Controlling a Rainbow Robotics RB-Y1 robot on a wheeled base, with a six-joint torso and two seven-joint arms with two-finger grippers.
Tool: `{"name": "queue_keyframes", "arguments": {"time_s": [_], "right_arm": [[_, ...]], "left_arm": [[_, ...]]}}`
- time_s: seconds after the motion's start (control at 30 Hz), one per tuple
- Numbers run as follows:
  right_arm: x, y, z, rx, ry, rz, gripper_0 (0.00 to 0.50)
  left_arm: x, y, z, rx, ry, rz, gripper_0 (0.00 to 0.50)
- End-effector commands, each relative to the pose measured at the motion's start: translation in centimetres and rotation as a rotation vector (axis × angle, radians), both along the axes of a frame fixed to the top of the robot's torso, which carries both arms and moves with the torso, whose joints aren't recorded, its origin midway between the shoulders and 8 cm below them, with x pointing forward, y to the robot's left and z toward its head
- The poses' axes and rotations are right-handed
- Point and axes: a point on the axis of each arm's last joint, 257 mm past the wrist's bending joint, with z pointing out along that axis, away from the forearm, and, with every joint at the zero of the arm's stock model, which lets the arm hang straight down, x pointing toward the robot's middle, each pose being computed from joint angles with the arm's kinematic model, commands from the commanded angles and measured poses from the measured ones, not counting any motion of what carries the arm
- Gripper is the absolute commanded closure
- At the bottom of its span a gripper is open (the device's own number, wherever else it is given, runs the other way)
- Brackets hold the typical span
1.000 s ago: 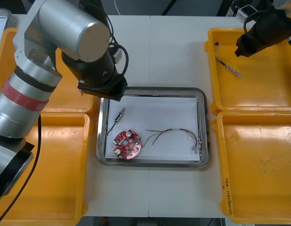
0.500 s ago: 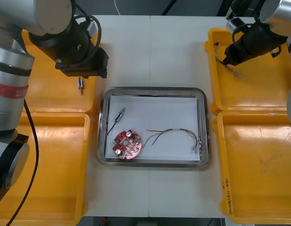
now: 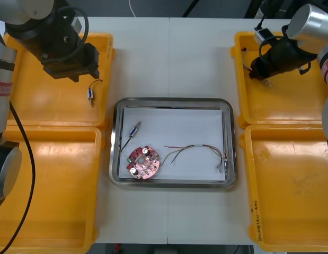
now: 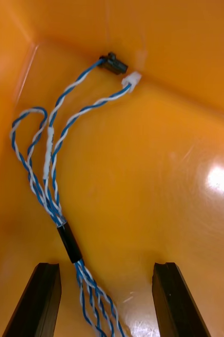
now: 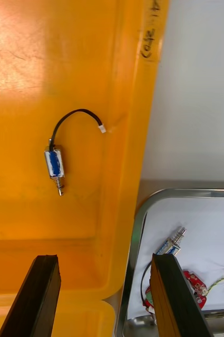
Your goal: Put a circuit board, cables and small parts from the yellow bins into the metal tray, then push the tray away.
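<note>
The metal tray (image 3: 173, 100), white inside, holds a round red circuit board (image 3: 143, 162), a small metal part (image 3: 134, 130) and a red and yellow cable (image 3: 198, 150). My left gripper (image 5: 104, 297) is open above the far left yellow bin (image 3: 58, 114). Another small metal part (image 5: 55, 164) with a black lead lies ahead of its fingers. Low inside the far right yellow bin (image 3: 291, 114), my right gripper (image 4: 107, 303) is also open. A twisted blue and white cable (image 4: 51, 174) runs from between its fingers toward the bin's corner.
The near left bin (image 3: 47, 233) and near right bin (image 3: 291, 227) flank the tray. The left wrist view also catches the tray's rim (image 5: 138, 231), with its small metal part (image 5: 172, 243) and the board (image 5: 193, 284).
My left arm has swung away from the tray's far left corner, out over the far left bin. My right arm has shifted slightly left over the cable.
</note>
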Motion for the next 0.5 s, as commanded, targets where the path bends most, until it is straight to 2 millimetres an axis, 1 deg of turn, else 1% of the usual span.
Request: {"name": "queue_keyframes", "arguments": {"time_s": [0.03, 0.27, 0.37, 0.5], "right_arm": [[1.3, 2.3, 2.0, 0.025, -0.058, 0.046, 0.000], [1.0, 2.4, 1.2, 0.024, -0.046, 0.050, 0.000], [0.7, 2.0, 0.6, 0.019, -0.037, 0.048, 0.000], [0.5, 1.4, 0.0, 0.012, -0.030, 0.042, 0.000]], "left_arm": [[2.2, 2.0, 4.0, -0.014, -0.065, 0.067, 0.000], [3.8, 3.0, 3.4, -0.029, -0.063, 0.091, 0.000], [4.2, 3.4, 3.1, -0.026, -0.063, 0.095, 0.000], [4.4, 4.0, 2.1, -0.022, -0.037, 0.101, 0.000]]}}
